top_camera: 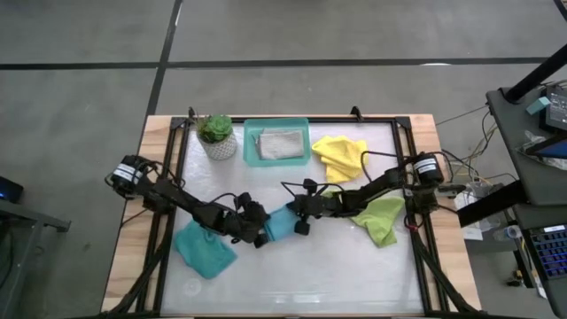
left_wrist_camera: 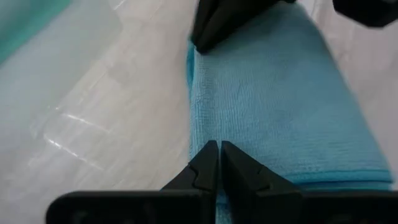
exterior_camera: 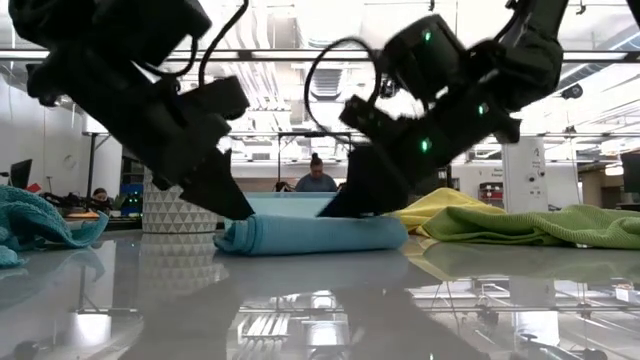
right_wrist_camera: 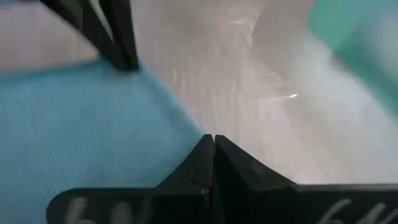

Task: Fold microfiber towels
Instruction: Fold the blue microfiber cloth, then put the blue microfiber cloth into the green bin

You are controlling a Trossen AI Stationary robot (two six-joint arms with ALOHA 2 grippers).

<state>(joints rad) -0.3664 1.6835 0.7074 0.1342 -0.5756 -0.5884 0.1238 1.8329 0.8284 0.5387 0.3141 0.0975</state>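
At table centre in the high view, the left gripper (top_camera: 260, 232) and right gripper (top_camera: 299, 215) meet over a folded blue towel (top_camera: 280, 222). Around it lie a teal towel (top_camera: 205, 249), lime towel (top_camera: 382, 218), yellow towel (top_camera: 340, 156), a grey towel (top_camera: 281, 143) in the teal tray (top_camera: 251, 144), and a potted plant (top_camera: 215, 136). The near table edge is open. Low view: both grippers press on the blue towel's ends. Wrist views: each gripper's fingers are pressed together at the towel's edge.
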